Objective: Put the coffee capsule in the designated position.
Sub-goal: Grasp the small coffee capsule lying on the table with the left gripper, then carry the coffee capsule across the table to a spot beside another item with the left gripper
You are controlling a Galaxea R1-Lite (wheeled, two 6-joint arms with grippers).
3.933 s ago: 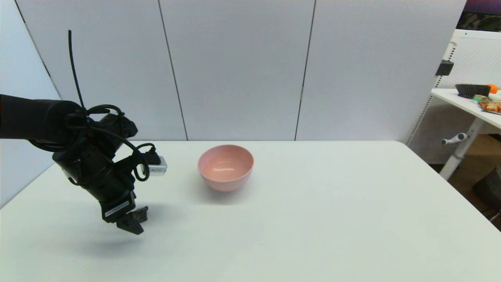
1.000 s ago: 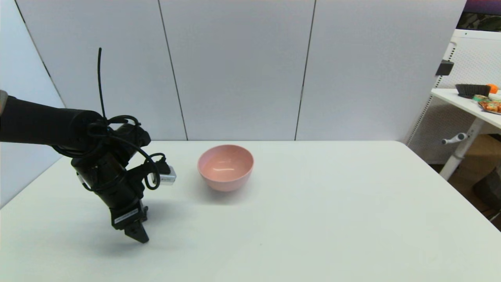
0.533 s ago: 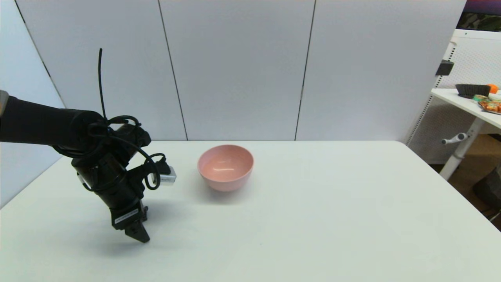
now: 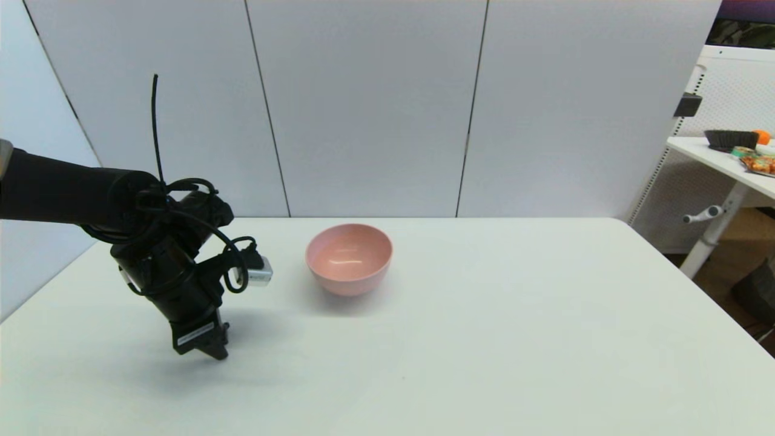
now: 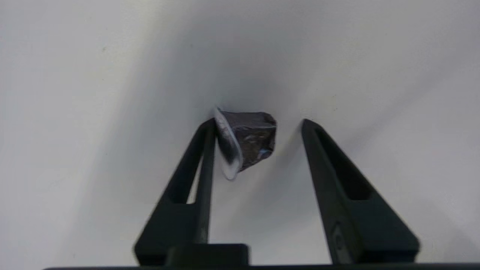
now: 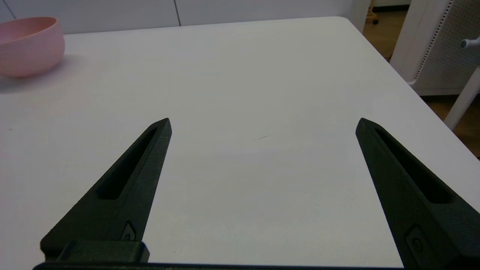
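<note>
Over the last half second my left hand [image 4: 213,352] had begun to close just above the tabletop [image 4: 484,339]; its fingertips, which a second ago had reached lower toward the surface, now stood a little higher in the head view, while the arm behind them had hardly shifted. Nearly four seconds back the same hand had hung farther to my left.

In the left wrist view my fingers were only partly closed. The coffee capsule [image 5: 245,141] lay on its side between them, its flat rim pressed against one finger [image 5: 204,150], while the other finger [image 5: 318,150] stood clear of the tapered body with bare tabletop showing in the gap. So I did not have it clamped. I judged the grasp unfinished: the fingers needed to close further before any lift, or the capsule would be left behind.

The pink bowl [image 4: 349,257] sat well apart to my right, empty. My right hand [image 6: 262,123] was parked over bare tabletop on the right, fingers spread wide and holding nothing.

A small white label sat on the left hand's housing, but I could not read its print.
</note>
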